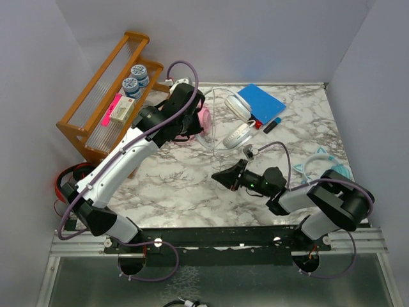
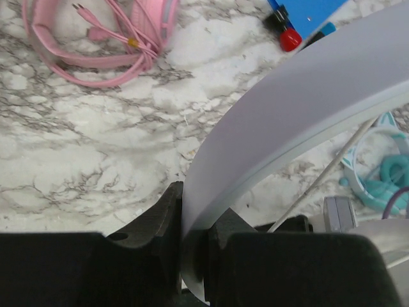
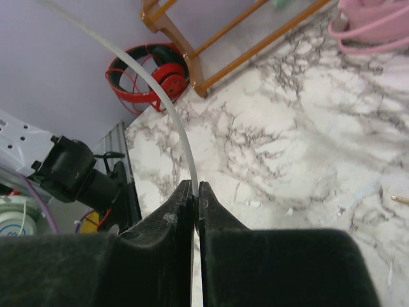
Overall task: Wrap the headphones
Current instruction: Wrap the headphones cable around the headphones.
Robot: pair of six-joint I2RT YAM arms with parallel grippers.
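Three corded sets on the marble table. White headphones at far centre, headband clamped in left gripper, jaws narrow on the band's edge. Right gripper nearly closed, pinching the thin white cable, above mid-table. Pink headphones just left of the white pair, pink cable bunched across them. Teal headphones at right edge, well apart. Also seen: blue notebook behind white earcups, wooden rack far left, red-and-black headphones off the table's left side.
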